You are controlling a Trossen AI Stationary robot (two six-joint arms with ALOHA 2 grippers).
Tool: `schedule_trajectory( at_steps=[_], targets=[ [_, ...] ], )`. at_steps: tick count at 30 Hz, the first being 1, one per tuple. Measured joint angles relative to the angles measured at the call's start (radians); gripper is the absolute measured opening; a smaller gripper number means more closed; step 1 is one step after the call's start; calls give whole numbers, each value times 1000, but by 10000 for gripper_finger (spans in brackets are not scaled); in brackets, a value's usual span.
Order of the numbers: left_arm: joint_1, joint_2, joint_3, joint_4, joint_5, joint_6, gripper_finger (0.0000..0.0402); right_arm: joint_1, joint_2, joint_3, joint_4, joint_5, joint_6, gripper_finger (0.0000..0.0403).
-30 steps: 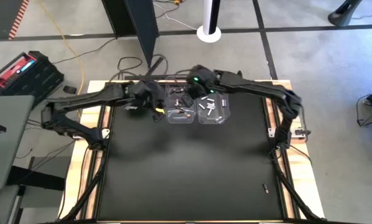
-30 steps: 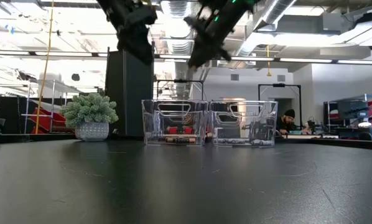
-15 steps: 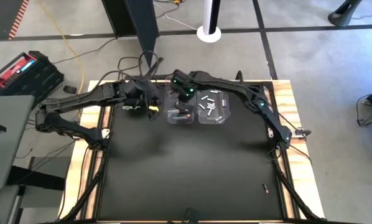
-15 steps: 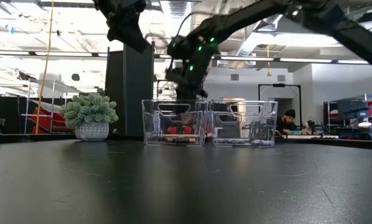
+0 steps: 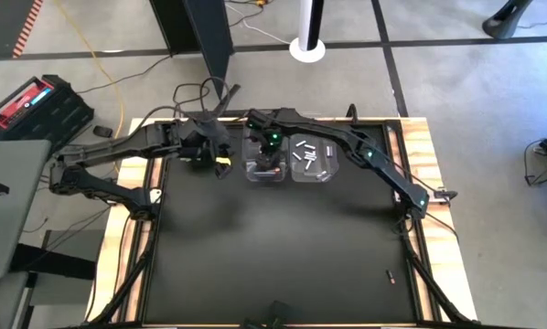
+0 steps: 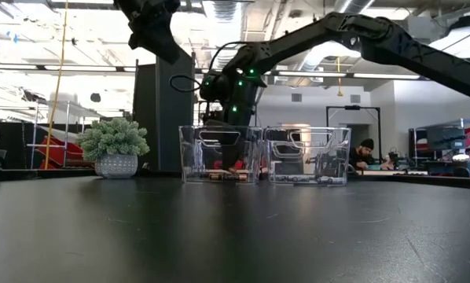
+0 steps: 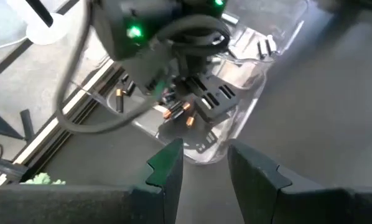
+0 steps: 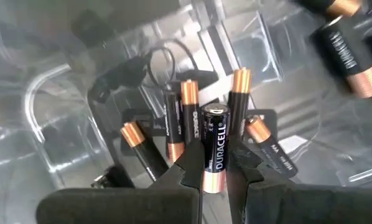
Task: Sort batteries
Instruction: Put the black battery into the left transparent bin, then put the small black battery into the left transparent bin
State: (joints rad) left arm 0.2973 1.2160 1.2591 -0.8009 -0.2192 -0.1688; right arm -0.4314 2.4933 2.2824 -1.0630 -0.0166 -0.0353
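Two clear bins stand side by side at the far edge of the black counter (image 5: 273, 247): left bin (image 5: 265, 161) holding dark copper-ended batteries (image 8: 175, 127), right bin (image 5: 313, 160) holding white/silver cells (image 5: 305, 155). Right gripper (image 8: 213, 177), reaching down inside the left bin, fingers closed narrow on one dark copper-ended battery (image 8: 213, 148), held upright above the loose cells lying on the bin floor. Left gripper (image 7: 201, 163), raised just left of the left bin, fingers parted, holding nothing. Small potted plant (image 6: 115, 146), beyond the counter's far left.
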Motion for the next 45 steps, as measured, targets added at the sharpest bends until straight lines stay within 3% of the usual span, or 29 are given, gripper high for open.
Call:
schedule_trajectory(
  at_steps=[17,28,41,45],
  targets=[
    [-67,0,0,-20,-27,-46,120,1,-1,0,-16,2,11,94],
    [-96,0,0,-42,-32,-57,120,-1,-8,0,-41,3,36,99],
    [-98,0,0,-40,-32,-18,120,-19,-224,0,-101,5,227,100],
    [-98,0,0,-40,-32,-1,120,4,-316,0,-168,61,267,100]
  ],
)
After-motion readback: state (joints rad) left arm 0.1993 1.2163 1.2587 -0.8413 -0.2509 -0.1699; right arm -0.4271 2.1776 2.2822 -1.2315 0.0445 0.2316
